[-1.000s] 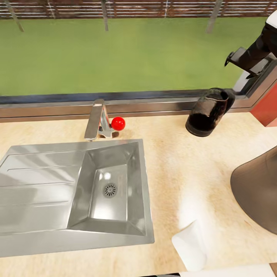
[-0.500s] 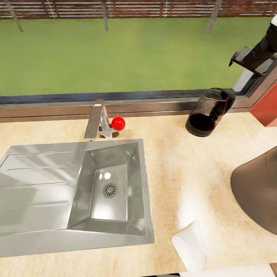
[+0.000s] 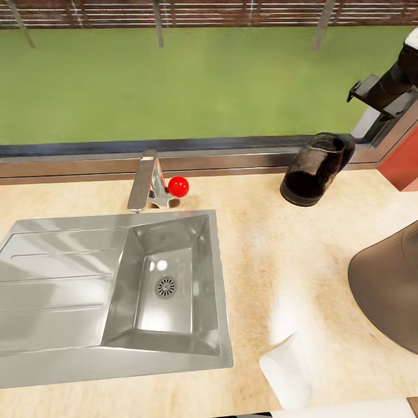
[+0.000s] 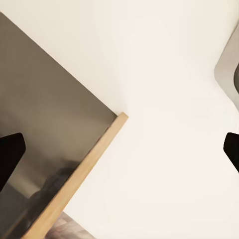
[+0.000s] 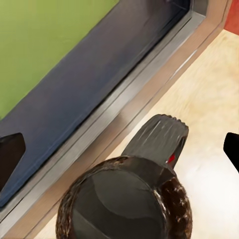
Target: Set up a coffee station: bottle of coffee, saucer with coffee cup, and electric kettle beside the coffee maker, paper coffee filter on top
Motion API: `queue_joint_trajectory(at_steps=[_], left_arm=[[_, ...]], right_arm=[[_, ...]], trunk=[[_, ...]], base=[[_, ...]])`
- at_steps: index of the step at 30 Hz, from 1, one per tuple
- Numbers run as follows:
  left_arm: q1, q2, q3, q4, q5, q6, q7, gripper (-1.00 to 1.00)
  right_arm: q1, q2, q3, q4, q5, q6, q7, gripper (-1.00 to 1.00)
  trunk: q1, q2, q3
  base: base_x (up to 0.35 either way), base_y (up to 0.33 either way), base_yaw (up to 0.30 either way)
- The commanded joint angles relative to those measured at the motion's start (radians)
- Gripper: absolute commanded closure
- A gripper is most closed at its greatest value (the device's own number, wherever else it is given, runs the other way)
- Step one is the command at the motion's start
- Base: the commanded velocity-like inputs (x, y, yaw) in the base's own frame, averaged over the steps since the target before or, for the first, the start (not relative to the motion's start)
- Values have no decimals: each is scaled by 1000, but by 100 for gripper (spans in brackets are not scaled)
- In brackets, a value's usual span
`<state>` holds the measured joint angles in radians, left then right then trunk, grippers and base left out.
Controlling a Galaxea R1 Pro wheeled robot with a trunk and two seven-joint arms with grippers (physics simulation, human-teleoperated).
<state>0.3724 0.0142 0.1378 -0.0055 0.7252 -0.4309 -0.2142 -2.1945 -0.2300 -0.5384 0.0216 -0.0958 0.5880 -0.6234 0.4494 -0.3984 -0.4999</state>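
The electric kettle [image 3: 313, 168], a dark glass jug with a black handle, stands on the beige kitchen countertop [image 3: 273, 244] by the window sill. In the right wrist view I look down on the kettle [image 5: 124, 204] and its handle [image 5: 157, 137]. My right gripper [image 5: 119, 152] hangs open above it, holding nothing. The right arm [image 3: 389, 81] shows at the upper right, above and to the right of the kettle. The charcoal coffee maker [image 3: 392, 284] is cut off by the right edge. A white paper coffee filter [image 3: 287, 368] lies near the counter's front. My left gripper [image 4: 119, 152] is open and empty.
A steel sink [image 3: 69, 290] with a drainboard takes up the counter's left half. Its faucet [image 3: 142, 180] has a red knob [image 3: 178, 186]. A window sill [image 3: 232, 157] runs behind. A red wall [image 3: 403, 159] closes the right corner. The left wrist view faces a pale surface and a wooden edge [image 4: 79, 174].
My right arm has drifted a little down and to the right, away from the kettle. The kettle and everything else on the counter stay in place.
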Motion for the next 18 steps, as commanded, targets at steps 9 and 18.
queue_joint_trajectory(at_steps=[9, 18], left_arm=[[0, 1, 8, -1, 2, 0, -8, -100], [1, 1, 8, 0, 2, 0, -8, -100]], right_arm=[[2, -4, 7, 12, -10, -9, -4, -100], [5, -4, 7, 12, -9, -10, -8, -100]], trunk=[[16, -30, -14], [24, -44, -20]], base=[[0, 0, 0], [0, 0, 0]])
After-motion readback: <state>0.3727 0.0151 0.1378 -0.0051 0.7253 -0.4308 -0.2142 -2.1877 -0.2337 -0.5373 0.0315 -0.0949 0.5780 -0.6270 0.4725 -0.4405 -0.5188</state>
